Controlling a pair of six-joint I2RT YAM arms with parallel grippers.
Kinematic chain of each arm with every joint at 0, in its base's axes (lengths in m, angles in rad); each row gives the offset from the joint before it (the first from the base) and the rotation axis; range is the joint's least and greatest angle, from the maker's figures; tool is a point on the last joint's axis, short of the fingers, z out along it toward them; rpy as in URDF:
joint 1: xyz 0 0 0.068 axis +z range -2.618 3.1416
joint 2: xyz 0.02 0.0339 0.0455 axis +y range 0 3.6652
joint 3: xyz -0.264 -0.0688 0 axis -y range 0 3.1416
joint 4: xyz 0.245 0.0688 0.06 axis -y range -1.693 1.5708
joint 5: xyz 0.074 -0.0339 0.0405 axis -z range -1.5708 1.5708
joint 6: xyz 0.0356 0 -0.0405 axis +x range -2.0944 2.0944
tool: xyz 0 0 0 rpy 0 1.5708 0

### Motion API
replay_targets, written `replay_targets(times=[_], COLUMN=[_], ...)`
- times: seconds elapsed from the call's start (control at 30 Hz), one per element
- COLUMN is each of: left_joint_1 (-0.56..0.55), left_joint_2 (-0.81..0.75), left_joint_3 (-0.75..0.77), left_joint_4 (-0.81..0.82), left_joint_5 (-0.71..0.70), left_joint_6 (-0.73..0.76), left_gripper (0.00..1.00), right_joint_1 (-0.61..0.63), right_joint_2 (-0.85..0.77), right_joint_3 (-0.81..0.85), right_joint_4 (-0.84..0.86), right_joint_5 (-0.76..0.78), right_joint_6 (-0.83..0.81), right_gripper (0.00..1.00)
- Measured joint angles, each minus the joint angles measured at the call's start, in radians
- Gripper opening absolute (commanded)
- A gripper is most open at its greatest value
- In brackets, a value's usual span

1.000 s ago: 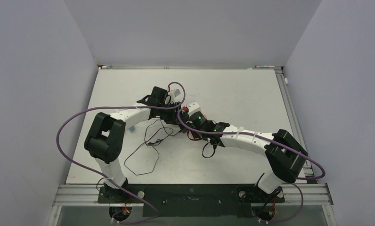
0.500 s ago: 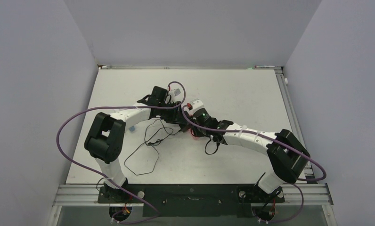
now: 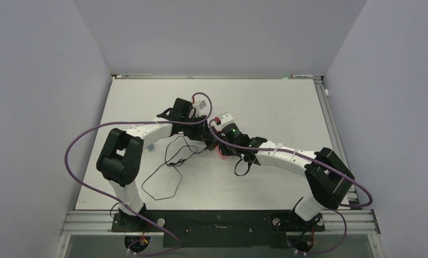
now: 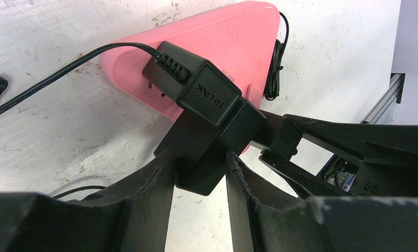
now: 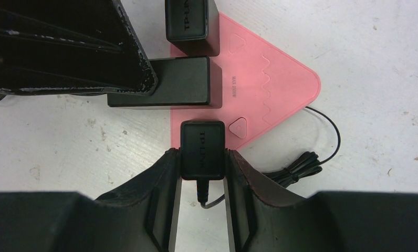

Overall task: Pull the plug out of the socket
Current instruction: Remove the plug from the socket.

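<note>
Three black plugs sit in a flat, rounded-triangle socket block point(image 5: 264, 84) of smooth pink plastic, near the middle of the scuffed white surface point(image 5: 375, 47). The right pincer point(image 5: 202, 153) is clamped on a boxy TP-LINK adapter point(image 5: 202, 142) at the block's edge. Its long axis runs along the fingers point(image 5: 159, 178), with the cord point(image 5: 204, 197) trailing back between them. The left pincer point(image 4: 198, 160) is part open around the plain black plug point(image 4: 212, 142), which lies crosswise to the adapter. A second TP-LINK adapter point(image 5: 191, 21) is cut off by the frame. From overhead the arms point(image 3: 287, 156) hide the block.
</note>
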Motion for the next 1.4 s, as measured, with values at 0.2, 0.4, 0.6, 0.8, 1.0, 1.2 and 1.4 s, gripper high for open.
replay_targets(times=[0.2,0.4,0.6,0.8,1.0,1.2,1.4], left_joint_1=[-0.006,-0.007,-0.007,-0.007,-0.007,-0.007,-0.007], left_joint_2=[0.000,0.000,0.000,0.000,0.000,0.000,0.001], left_joint_3=[0.002,0.003,0.004,0.004,0.005,0.008,0.009], left_joint_4=[-0.001,-0.003,-0.003,-0.003,-0.003,-0.009,-0.009], left_joint_5=[-0.002,-0.002,-0.003,-0.004,-0.005,-0.008,-0.010], left_joint_6=[0.000,0.000,0.000,0.000,0.000,0.000,0.000], left_gripper=[0.34,0.34,0.33,0.33,0.33,0.33,0.33], right_joint_1=[0.084,0.151,0.188,0.220,0.246,0.252,0.220], right_joint_2=[0.006,0.059,0.092,0.124,0.153,0.157,0.144], right_joint_3=[0.006,0.059,0.087,0.113,0.137,0.142,0.141], right_joint_4=[-0.026,-0.075,-0.099,-0.120,-0.141,-0.149,-0.149], right_joint_5=[0.143,0.277,0.357,0.423,0.478,0.486,0.437], right_joint_6=[0.003,0.000,-0.002,-0.009,-0.016,-0.015,-0.011], right_gripper=[0.05,0.05,0.05,0.05,0.05,0.05,0.05])
